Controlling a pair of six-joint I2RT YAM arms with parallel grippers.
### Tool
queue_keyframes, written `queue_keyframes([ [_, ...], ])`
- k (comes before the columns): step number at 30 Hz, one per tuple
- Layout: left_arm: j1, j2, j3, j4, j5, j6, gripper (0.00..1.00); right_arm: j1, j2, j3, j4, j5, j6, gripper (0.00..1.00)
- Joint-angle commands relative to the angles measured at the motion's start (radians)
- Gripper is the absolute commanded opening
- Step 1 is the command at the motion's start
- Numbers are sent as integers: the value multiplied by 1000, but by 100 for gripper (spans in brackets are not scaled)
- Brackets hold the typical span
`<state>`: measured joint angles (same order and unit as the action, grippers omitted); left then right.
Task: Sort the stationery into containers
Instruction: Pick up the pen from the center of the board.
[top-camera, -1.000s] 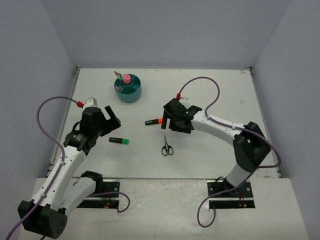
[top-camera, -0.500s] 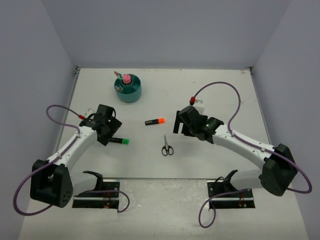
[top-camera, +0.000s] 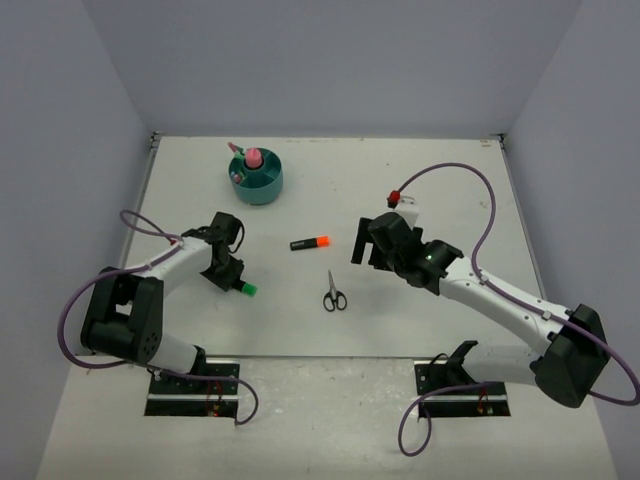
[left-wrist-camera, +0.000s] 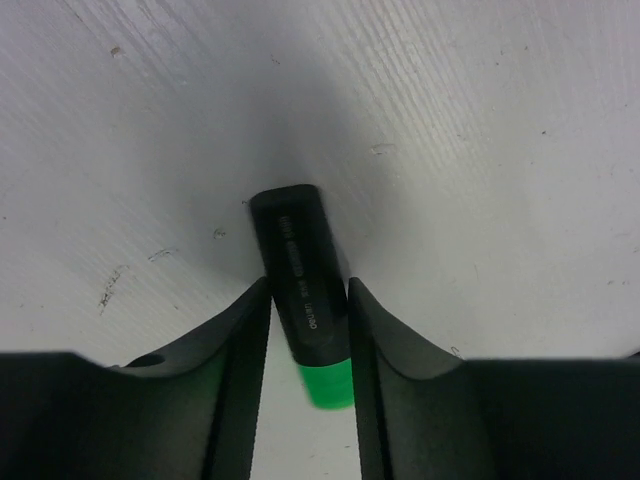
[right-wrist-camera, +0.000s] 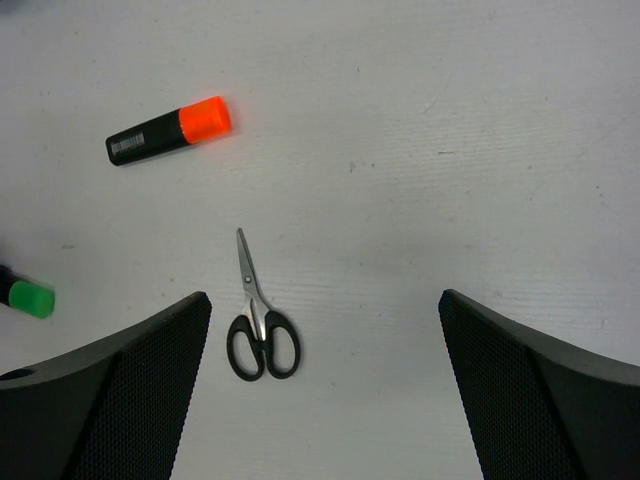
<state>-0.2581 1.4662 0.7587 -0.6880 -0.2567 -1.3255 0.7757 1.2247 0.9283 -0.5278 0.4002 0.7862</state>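
At the left of the top view, the left tool sits low on the desk over the green-capped highlighter, of which only the green cap shows, at the tool's lower right. In the left wrist view, this tool has narrowed to a slim gap, and its two fingers lie against the sides of the highlighter. It looks gripped, though it lies flat on the desk and is not lifted. Its long axis runs almost straight along the gap between the fingers. The blunt black end points away from the wrist and the cap sits back between the fingers. The body is black with small pale print. The round teal organiser stands above and slightly right of this tool, well apart, with a pink piece upright in it. That is the way the carry would likely go, and the left arm is much the nearer one. Further right, near the centre, the orange-capped highlighter lies nearly level with its cap to the right. The black-handled scissors lie below it, blades pointing up the frame. The right tool hovers just right of both, spread wide and holding nothing.
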Motion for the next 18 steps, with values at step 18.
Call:
queue_keyframes([
  [18,-228,-238,-29,96,-2,-45,0,103,-22,-221,704,-792,-154,99],
])
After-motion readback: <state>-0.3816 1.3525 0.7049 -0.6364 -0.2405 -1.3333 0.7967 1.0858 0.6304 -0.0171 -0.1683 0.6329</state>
